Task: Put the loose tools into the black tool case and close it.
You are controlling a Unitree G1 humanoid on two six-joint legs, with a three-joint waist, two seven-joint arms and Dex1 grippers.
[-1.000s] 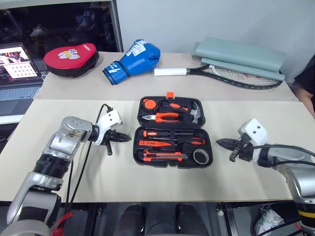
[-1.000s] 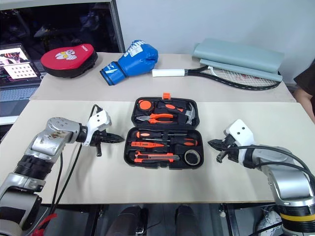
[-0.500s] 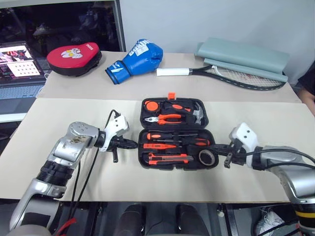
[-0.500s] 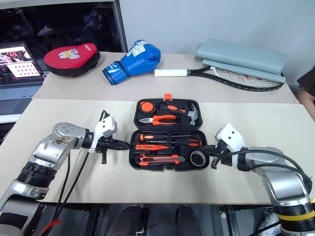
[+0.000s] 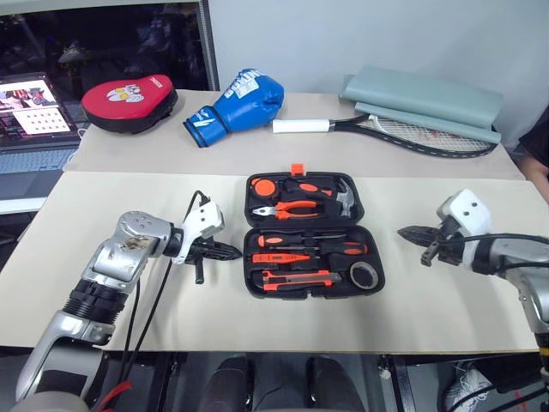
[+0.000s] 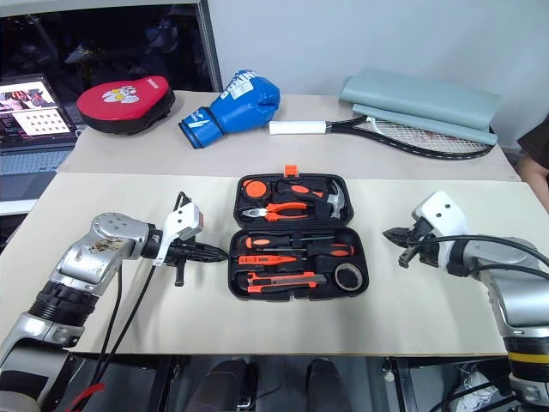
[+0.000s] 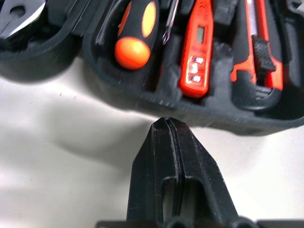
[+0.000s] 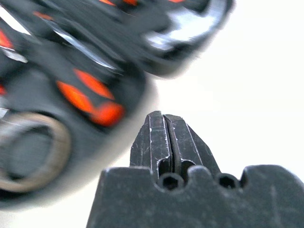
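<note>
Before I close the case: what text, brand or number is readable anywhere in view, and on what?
Blue boxing glove: white lettering on the cuff and knuckles, too small to read.
Red-and-black punch pad: white print, unreadable.
Laptop screen: content too small to read.
Small red tester screwdriver: a tiny display window, no legible characters.
Nothing else carries text.

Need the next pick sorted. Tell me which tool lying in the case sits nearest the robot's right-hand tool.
The short black-and-orange screwdriver, just behind the tape roll in the case's near right corner. The roll is the only round item there; the utility knife lies further left.

beige table (image 5: 129,326) carries open black tool case (image 5: 313,283).
</note>
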